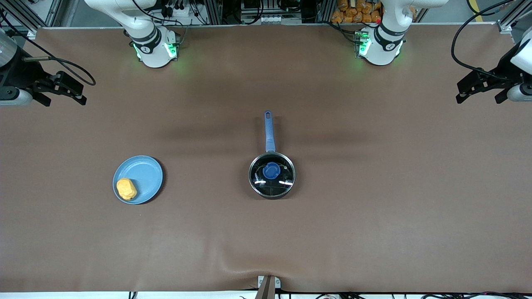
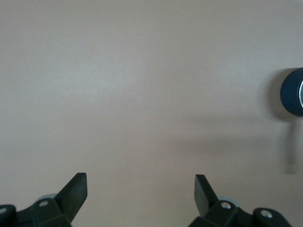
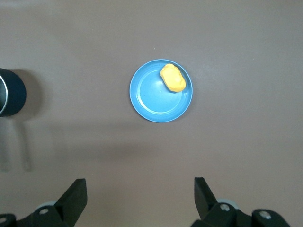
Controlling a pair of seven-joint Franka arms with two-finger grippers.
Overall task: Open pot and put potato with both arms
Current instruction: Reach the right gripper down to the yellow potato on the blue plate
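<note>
The black pot [image 1: 272, 186] stands mid-table with its glass lid and blue knob [image 1: 271, 170] on it. Its blue handle [image 1: 269, 131] points toward the robots' bases. The yellow-orange potato [image 1: 126, 189] lies on a light-blue plate [image 1: 143, 172] toward the right arm's end. My right gripper [image 1: 62, 99] is open and empty, up in the air at its own end of the table. In the right wrist view, my right gripper [image 3: 140, 187] is seen with the potato [image 3: 172, 78] and the pot's edge [image 3: 10, 92]. My left gripper [image 1: 480, 97] is open and empty, up over its end; in the left wrist view [image 2: 140, 182] it is over bare table, with the pot's edge [image 2: 293, 92] showing. Both arms wait.
The brown table cover [image 1: 374, 216] has a wrinkle near the front edge, by a small camera mount [image 1: 268, 285]. The two arm bases [image 1: 156, 47] [image 1: 380, 45] stand along the edge farthest from the front camera. Cables hang by both grippers.
</note>
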